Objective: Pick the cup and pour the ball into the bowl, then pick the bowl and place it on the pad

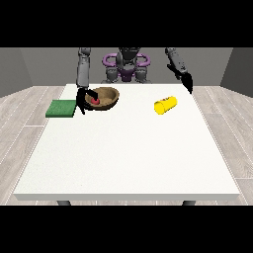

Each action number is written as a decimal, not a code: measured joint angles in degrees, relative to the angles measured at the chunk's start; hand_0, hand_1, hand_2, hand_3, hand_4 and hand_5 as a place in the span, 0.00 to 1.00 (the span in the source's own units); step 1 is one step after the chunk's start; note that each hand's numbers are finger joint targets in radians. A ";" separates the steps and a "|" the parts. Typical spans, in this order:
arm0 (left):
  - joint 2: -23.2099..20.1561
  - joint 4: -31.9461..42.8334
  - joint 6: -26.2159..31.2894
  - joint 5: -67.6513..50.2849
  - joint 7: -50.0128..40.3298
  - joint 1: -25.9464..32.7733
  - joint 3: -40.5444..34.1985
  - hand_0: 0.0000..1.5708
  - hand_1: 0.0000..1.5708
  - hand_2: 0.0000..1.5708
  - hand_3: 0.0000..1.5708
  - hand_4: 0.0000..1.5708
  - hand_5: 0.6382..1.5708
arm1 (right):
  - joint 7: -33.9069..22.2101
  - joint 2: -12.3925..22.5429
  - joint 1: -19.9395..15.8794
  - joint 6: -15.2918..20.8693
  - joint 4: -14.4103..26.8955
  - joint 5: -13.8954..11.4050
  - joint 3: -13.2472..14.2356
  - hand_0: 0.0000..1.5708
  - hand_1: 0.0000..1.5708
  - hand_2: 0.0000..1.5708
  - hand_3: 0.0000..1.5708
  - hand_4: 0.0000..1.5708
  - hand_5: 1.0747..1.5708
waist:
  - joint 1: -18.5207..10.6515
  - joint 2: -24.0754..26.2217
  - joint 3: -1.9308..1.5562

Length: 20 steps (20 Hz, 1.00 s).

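I see the brown bowl [104,98] at the far left of the white table [128,158], tipped a little, with the red ball [95,100] already lying inside it. So I judge the pour finished and the carry to the pad as the step in hand. The green pad [61,108] lies flat just left of the bowl, at the table's left edge. The yellow cup [165,105] lies on its side well off to the right, apart from everything.

The hand at the view's left [82,100] sits at the bowl's left rim, its fingers curled about that rim as far as I can make out. The hand at the view's right [187,82] hangs above the table's far right corner, touching nothing; how its fingers lie I cannot tell.

The bowl looks stiff and light, probably smooth, so a rim pinch is the sensible hold. Held by one edge it will want to tilt, and the ball can roll out, so I would keep it level.
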State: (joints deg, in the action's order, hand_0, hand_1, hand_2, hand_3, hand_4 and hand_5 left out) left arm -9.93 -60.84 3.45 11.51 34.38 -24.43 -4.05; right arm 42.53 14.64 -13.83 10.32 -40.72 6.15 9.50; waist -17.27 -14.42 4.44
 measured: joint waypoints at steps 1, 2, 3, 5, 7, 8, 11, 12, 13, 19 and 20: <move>-0.05 -0.33 0.28 0.11 0.05 -0.44 0.29 0.00 0.00 0.00 0.00 0.00 0.08 | 0.33 0.97 1.06 1.77 -1.08 -1.14 -0.52 1.00 1.00 1.00 1.00 0.82 1.00 | -0.93 -0.65 0.08; 0.07 -0.54 0.34 0.22 -0.09 -0.93 0.55 0.00 0.00 0.00 0.00 0.00 0.08 | 0.11 2.35 1.98 3.57 -1.87 -2.54 -1.01 1.00 1.00 1.00 1.00 0.82 1.00 | -1.65 -1.20 0.16; 0.25 -0.76 0.35 0.36 -0.13 -1.37 0.82 0.00 0.00 0.00 0.00 0.00 0.08 | -0.56 3.83 2.74 5.21 -2.57 -3.76 -1.33 1.00 1.00 1.00 1.00 0.81 1.00 | -2.42 -1.59 0.13; 0.50 -0.96 0.59 0.47 -0.26 -1.97 1.24 0.00 0.00 0.00 0.00 0.00 0.08 | -3.33 6.55 3.32 7.49 -3.42 -5.23 -1.34 1.00 1.00 1.00 1.00 0.76 1.00 | -3.90 -2.02 -0.13; 0.78 -1.00 0.80 0.72 -0.54 -2.43 1.77 0.00 0.00 0.00 0.00 0.00 0.08 | -7.52 8.48 3.44 8.62 -4.16 -5.76 -1.24 1.00 1.00 1.00 1.00 0.75 1.00 | -5.26 -1.88 -0.48; 0.86 -0.86 1.06 0.76 -0.89 -2.67 1.98 0.00 0.00 0.00 0.00 0.00 0.08 | -9.84 9.24 3.38 8.94 -4.53 -5.90 -1.25 1.00 1.00 1.00 1.00 0.73 1.00 | -5.79 -1.76 -0.68; 1.29 -0.49 1.07 1.08 -1.64 -3.19 2.46 0.00 0.00 0.00 0.00 0.00 0.07 | -17.54 11.29 3.04 8.92 -5.27 -6.28 -1.76 1.00 1.00 1.00 1.00 0.75 1.00 | -7.05 -0.97 -1.47; 1.19 -0.08 1.46 0.89 -2.21 -3.34 2.35 0.00 0.00 0.00 0.00 0.00 0.08 | -20.48 12.10 3.10 8.76 -5.54 -6.57 -2.14 1.00 1.00 1.00 1.00 0.78 1.00 | -7.23 -0.29 -1.78; 1.44 0.29 1.41 0.89 -2.55 -2.93 2.40 0.00 0.00 0.00 0.00 0.00 0.08 | -23.21 12.89 3.50 8.17 -5.55 -7.09 -2.84 1.00 1.00 1.00 1.00 0.81 1.00 | -7.22 0.62 -2.18; 2.69 3.90 0.34 0.61 -3.70 -0.30 1.67 0.00 0.00 0.00 0.00 0.00 0.10 | -36.60 23.69 4.57 1.09 -8.64 -12.10 -7.99 1.00 1.00 1.00 1.00 1.00 1.00 | -3.76 6.53 -4.03; 2.67 4.60 0.37 0.38 -3.84 0.19 1.34 0.00 0.00 0.00 0.00 0.00 0.10 | -38.70 26.63 4.81 -0.10 -9.54 -13.24 -8.55 1.00 1.00 1.00 1.00 1.00 0.98 | -2.84 7.78 -3.96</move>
State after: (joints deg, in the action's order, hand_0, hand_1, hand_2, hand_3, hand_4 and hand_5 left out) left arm -7.26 -56.24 3.82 11.89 30.54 -24.25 -2.71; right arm 3.83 41.27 -9.02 10.22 -50.26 -7.09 0.95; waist -20.11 -6.64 0.48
